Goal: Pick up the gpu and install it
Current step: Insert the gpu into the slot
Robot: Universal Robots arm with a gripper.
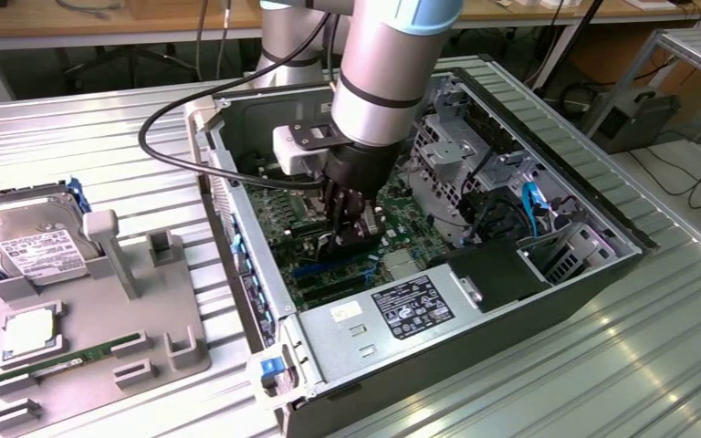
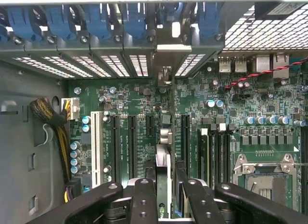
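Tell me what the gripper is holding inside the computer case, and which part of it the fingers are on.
The gripper is shut on the gpu, gripping it edge-on by its upper edge, above the green motherboard inside the computer case.

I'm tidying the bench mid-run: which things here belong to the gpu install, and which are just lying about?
In the job: gpu, held in the gripper; motherboard; computer case.
Lying about: hard drive, green memory stick, grey holder tray.
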